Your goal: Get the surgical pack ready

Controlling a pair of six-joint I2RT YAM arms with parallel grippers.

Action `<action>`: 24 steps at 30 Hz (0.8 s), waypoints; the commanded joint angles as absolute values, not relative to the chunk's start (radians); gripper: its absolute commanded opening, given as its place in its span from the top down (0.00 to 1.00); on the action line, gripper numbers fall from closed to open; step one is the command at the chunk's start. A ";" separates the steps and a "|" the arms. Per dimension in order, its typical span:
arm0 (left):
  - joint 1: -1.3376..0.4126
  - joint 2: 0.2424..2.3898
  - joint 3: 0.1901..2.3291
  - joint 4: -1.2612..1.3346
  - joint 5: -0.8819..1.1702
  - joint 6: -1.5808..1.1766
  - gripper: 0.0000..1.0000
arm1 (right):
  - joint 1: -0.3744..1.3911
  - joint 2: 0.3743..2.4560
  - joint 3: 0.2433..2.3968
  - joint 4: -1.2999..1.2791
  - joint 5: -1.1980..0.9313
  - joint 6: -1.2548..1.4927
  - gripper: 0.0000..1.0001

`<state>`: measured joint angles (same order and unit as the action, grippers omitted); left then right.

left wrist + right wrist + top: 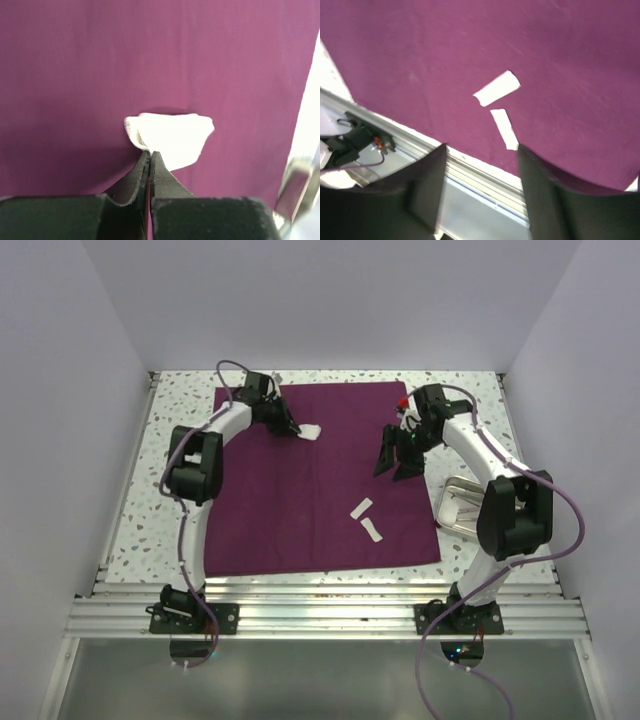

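Observation:
The plum-purple cloth (320, 480) of the surgical pack lies spread flat on the table. Near its far edge my left gripper (295, 429) is shut, pinching the near edge of a crumpled white gauze pad (170, 135) at its fingertips (156, 159). My right gripper (395, 468) hangs open above the cloth's right half with nothing between its fingers (540, 185). Two flat white gauze strips (496, 88) (504, 129) lie on the cloth in front of it, also seen from above (361, 508) (372, 530). The steel tray (455, 508) sits off the cloth's right edge, partly hidden by the right arm.
White walls enclose the speckled table (140, 510) on three sides. A ribbed metal rail (320, 605) runs along the near edge, with both arm bases bolted to it. The rail (485, 195) also shows below the right gripper.

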<state>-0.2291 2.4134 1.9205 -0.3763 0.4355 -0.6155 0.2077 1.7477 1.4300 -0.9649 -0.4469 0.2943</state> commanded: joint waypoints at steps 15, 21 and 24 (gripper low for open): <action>-0.316 1.494 1.143 -0.216 0.916 -0.451 1.00 | 0.388 1.810 1.600 -0.804 -0.916 0.083 0.15; -0.371 1.407 1.045 -0.170 1.054 -0.439 1.00 | 0.399 1.740 1.503 -0.607 -1.098 0.195 0.14; -0.379 1.388 1.031 -0.158 1.086 -0.437 1.00 | 0.422 1.738 1.497 -0.627 -1.144 0.178 0.16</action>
<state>-0.3714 1.4410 1.0389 -0.2348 0.9886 -0.4599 0.4057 1.7950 1.5066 -0.6861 -1.0271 0.1711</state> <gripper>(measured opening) 0.012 0.846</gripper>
